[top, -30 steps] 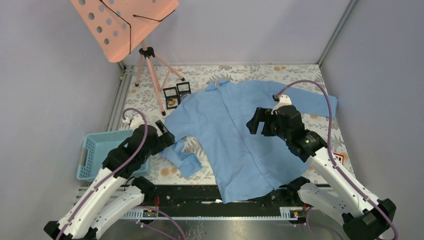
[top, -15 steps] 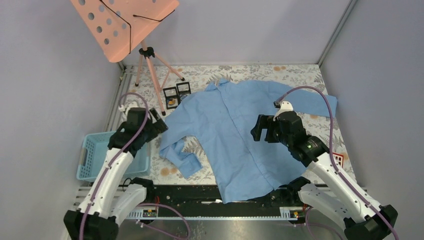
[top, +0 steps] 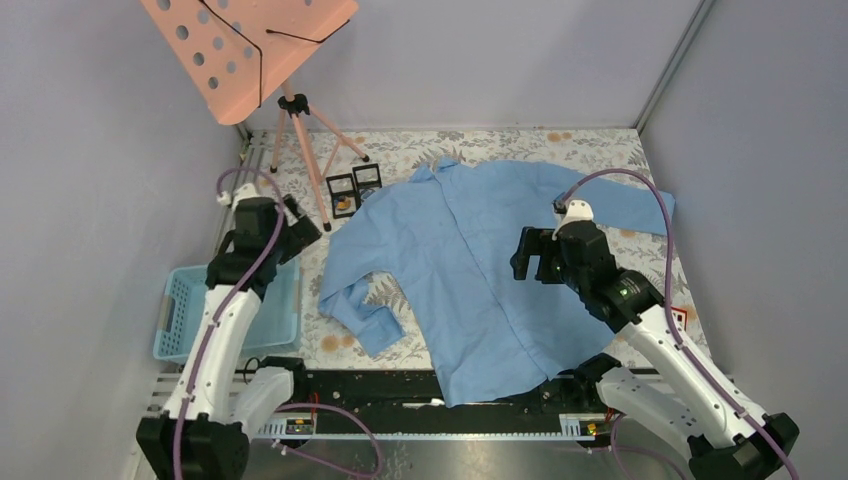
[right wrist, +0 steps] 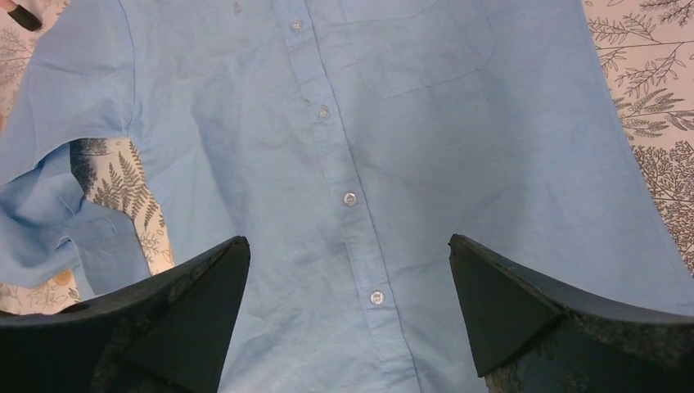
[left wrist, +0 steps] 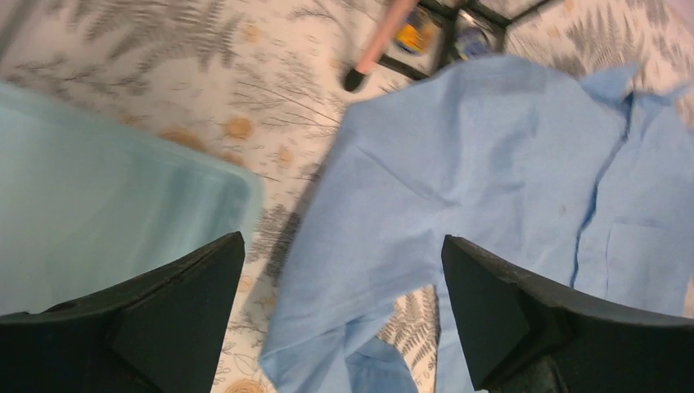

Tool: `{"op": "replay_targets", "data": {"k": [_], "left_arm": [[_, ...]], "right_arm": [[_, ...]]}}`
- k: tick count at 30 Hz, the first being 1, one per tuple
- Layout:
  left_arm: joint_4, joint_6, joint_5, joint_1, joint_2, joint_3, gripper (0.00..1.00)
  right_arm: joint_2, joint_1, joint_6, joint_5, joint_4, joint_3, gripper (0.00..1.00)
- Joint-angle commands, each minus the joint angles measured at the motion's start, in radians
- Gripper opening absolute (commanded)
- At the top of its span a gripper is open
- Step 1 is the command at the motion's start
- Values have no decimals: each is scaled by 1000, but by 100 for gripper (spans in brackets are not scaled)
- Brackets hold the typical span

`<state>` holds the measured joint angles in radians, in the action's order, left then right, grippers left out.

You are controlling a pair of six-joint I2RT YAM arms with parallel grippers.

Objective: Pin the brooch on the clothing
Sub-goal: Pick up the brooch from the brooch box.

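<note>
The light blue shirt (top: 470, 260) lies spread front-up on the fern-patterned table, collar at the far side. It fills the right wrist view (right wrist: 344, 164), where the button placket and chest pocket show. Two small black open boxes (top: 353, 187) stand by its left shoulder; one holds a small orange-gold brooch (top: 343, 203). The boxes also show in the left wrist view (left wrist: 446, 29). My left gripper (top: 303, 226) is open and empty, above the table between basket and shirt sleeve (left wrist: 360, 246). My right gripper (top: 520, 255) is open and empty above the shirt's front.
A light blue plastic basket (top: 190, 310) sits at the near left and shows in the left wrist view (left wrist: 98, 213). A pink music stand (top: 250, 40) on a tripod (top: 305, 160) stands at the far left, one foot (left wrist: 353, 79) near the boxes.
My left arm has swung away from me and leftward, its gripper now closer to the black boxes. My right gripper has drifted slightly right over the shirt. The shirt has not moved.
</note>
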<state>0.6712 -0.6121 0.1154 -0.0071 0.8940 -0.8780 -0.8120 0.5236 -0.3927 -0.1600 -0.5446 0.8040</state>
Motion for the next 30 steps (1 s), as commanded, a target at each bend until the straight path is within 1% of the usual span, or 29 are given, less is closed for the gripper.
{"op": "replay_targets", "data": {"k": [1,3,7,10,12,15,17,19,22,24,28,30], "left_arm": [[-113,19,171,-206,98,-109,98],[-128,25,217,-278,180,-160,98],[-158,47,270,-340,374,-269,96],[-161,70,294,-345,527,-369,92],[-153,84,296,-346,621,-445,88],[-143,95,302,-346,748,-544,85],[-128,111,314,-346,820,-604,80],[-111,135,345,-346,880,-656,77],[-75,165,377,-335,955,-720,75],[-61,170,359,-319,996,-751,74],[-58,178,335,-285,1043,-770,73],[-58,178,305,-259,1070,-776,71]], "right_arm": [[-1,7,1,-26,38,17,100],[9,7,3,-25,46,4,100],[53,7,19,-35,52,-24,99],[96,7,39,-50,53,-44,99],[123,6,46,-55,56,-54,100],[154,6,55,-49,64,-66,100],[165,6,61,-50,69,-71,100],[171,7,66,-52,70,-75,100],[179,6,66,-42,72,-86,100],[183,6,63,-33,79,-99,100],[179,7,56,-27,91,-112,100],[176,6,55,-26,93,-113,99]]}}
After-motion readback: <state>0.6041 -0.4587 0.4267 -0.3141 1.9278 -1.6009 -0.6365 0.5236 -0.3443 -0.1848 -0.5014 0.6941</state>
